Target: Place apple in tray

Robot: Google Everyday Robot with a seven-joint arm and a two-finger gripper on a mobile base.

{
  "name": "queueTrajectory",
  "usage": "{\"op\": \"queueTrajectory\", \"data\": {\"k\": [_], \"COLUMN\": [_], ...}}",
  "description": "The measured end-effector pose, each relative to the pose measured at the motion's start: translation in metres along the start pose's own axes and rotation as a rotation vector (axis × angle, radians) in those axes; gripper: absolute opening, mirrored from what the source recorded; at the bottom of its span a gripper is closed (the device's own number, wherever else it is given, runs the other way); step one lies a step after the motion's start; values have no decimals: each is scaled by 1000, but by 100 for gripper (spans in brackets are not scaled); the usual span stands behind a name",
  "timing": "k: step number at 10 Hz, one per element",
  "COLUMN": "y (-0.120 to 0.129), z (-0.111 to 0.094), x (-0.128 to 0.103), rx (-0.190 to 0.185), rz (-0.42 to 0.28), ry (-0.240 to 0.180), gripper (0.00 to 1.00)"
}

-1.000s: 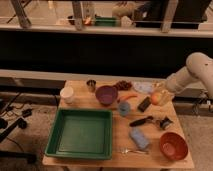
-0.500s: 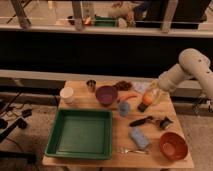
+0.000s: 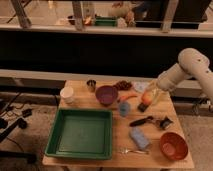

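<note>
Gripper (image 3: 145, 102) is over at about 2 o'clock on the table (image 3: 150, 161), and as far as I can make out it's clamped onto the apple (image 3: 146, 97), with the fruit well off the wood. The tray (image 3: 79, 111) is well apart from it, down at roughly 8 o'clock from the apple.

How I'd run the carry: keep this height at first. The straight line to the tray goes right past the blue cup (image 3: 124, 108), with the carrot (image 3: 128, 96) and the purple bowl (image 3: 106, 94) just beside that path, so a low swing risks clipping something. Keep the grip firm, since a round fruit can roll out of two fingers. Stop over the middle of the tray, not its rim, come down close to the floor, then let go so the apple doesn't bounce out.

Compared with a second ago: the arm's elbow has come up noticeably, and the gripper with the apple has nudged a bit toward 9 o'clock. Everything else on the table sits where it was.
</note>
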Motion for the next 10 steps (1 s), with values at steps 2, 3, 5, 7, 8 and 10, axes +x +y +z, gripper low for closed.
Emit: {"op": "queueTrajectory", "data": {"k": [2, 3, 5, 7, 8, 10], "y": [-1, 0, -1, -1, 0, -3], "z": [0, 0, 1, 1, 6, 21], "x": [0, 0, 0, -2, -11, -36], "rx": [1, 2, 2, -4, -30, -70], "rz": [0, 0, 0, -16, -53, -122], "ry": [0, 0, 0, 6, 7, 4], "gripper": [2, 2, 2, 2, 2, 2]}}
